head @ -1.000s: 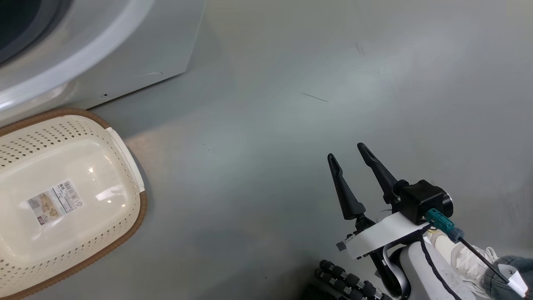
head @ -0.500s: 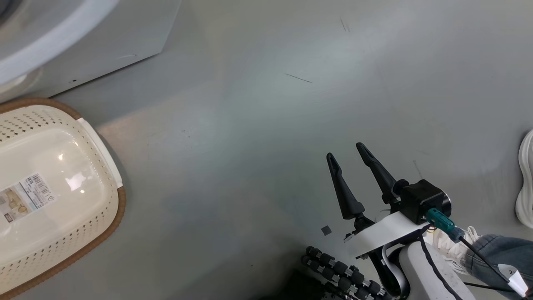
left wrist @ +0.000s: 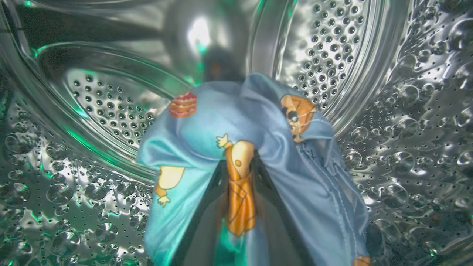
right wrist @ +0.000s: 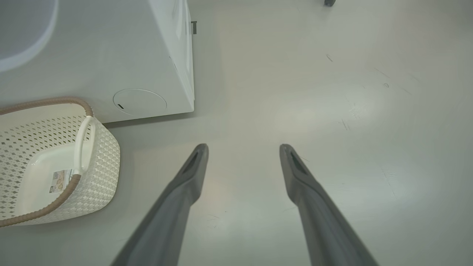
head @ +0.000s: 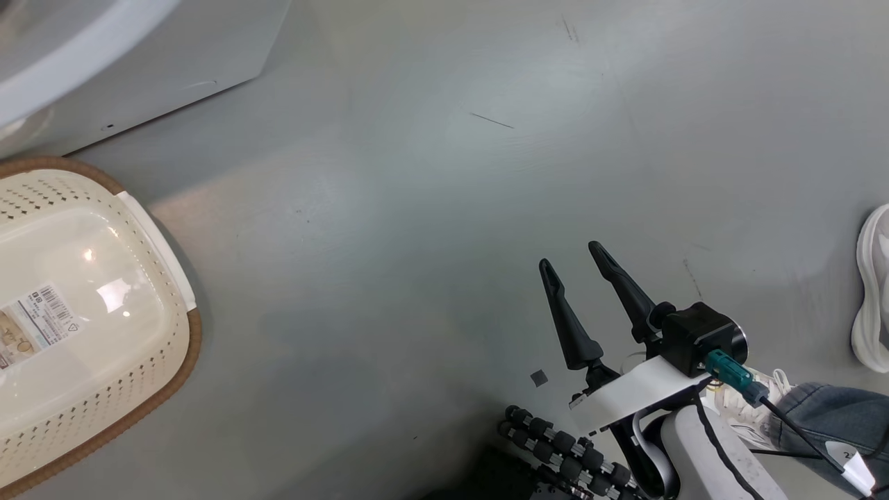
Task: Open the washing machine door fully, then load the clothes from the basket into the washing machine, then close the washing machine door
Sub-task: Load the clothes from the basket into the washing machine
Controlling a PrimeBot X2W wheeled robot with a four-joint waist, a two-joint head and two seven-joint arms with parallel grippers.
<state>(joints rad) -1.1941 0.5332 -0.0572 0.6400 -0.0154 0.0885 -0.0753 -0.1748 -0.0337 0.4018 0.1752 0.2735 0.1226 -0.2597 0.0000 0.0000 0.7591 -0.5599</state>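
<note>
Left gripper (left wrist: 239,160) is inside the washing machine's perforated steel drum (left wrist: 332,48). We see its two dark fingers (left wrist: 205,221) rising under the clothes (left wrist: 295,177), light blue fabric with orange-brown cartoon figures. The fingers draw together toward their tips with an orange fold of the cloth pinched between them. The rest of the garment is draped over both and hangs down either side. The tips themselves are covered by cloth. Whether the bundle touches the drum wall we cannot tell. Right gripper (head: 571,255) is held high over the bare grey floor (head: 417,229), well apart from the washer. Its fingers are spread wide with nothing between them, and the right wrist view shows the same gap. Washing machine (head: 180,62) stands at the far left of the floor in our head view, white lower front panel showing. A round cover (right wrist: 139,101) sits low near the panel's right corner. The basket (head: 139,375) stands upright on the floor just before that panel, brown rim up, one white handle on the side facing the right gripper. A label (head: 38,323) lies on its bottom. At the right edge of the floor we note a person's white shoe (head: 871,292), and nearer the robot a denim leg (head: 826,410).
</note>
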